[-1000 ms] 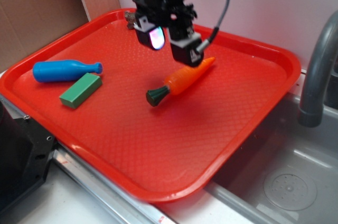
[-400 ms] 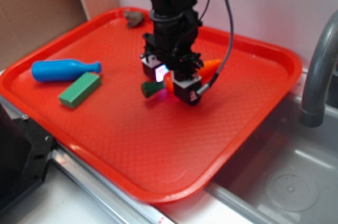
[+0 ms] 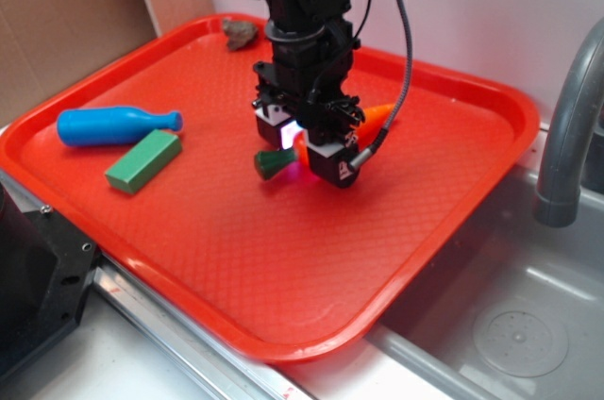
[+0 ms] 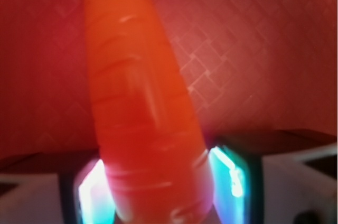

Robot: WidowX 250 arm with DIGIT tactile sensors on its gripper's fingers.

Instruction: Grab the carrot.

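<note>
From the exterior view I see the whole red tray (image 3: 444,221): the gripper (image 3: 304,147) is down near its middle, straddling the carrot (image 3: 379,115), whose orange tip pokes out toward the tray's far right edge and whose dark green cap shows on the near left side of the fingers (image 3: 330,162). That view also gives me the blue bottle (image 3: 111,125) and the green block (image 3: 143,160) by the left edge, and a small brownish lump (image 3: 240,33) at the far corner. The wrist view shows none of those; there the carrot (image 4: 142,113) fills the frame, glossy orange, ribbed, tapering away, with the lit finger pads (image 4: 227,174) tight against both sides, so I read the fingers as narrowed onto it.
</note>
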